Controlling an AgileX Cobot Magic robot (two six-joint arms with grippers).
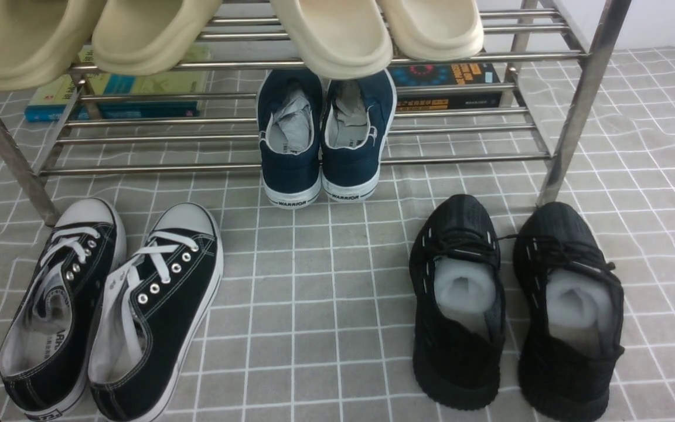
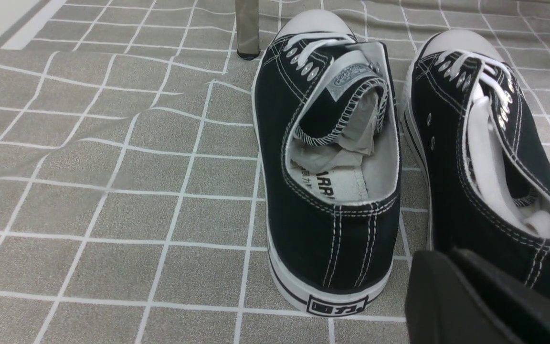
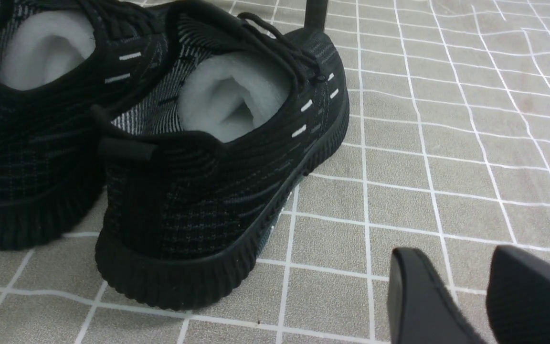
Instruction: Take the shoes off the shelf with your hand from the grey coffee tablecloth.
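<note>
Black canvas sneakers (image 1: 109, 305) already sit on the grey grid cloth (image 1: 314, 328), off the steel rack (image 1: 314, 117); both pincers empty, right parted, left seemingly closed.

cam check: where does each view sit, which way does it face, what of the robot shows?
Front view: between the arms, high, facing forward and down at the shelf and grey coffee tablecloth; no arm clearly shows.
Left wrist view: behind the shoes, facing their heels; left gripper tip shows.
Right wrist view: behind the black knit sneakers; right gripper fingers apart.
Shared: front and left wrist views both show the shoes.
</note>
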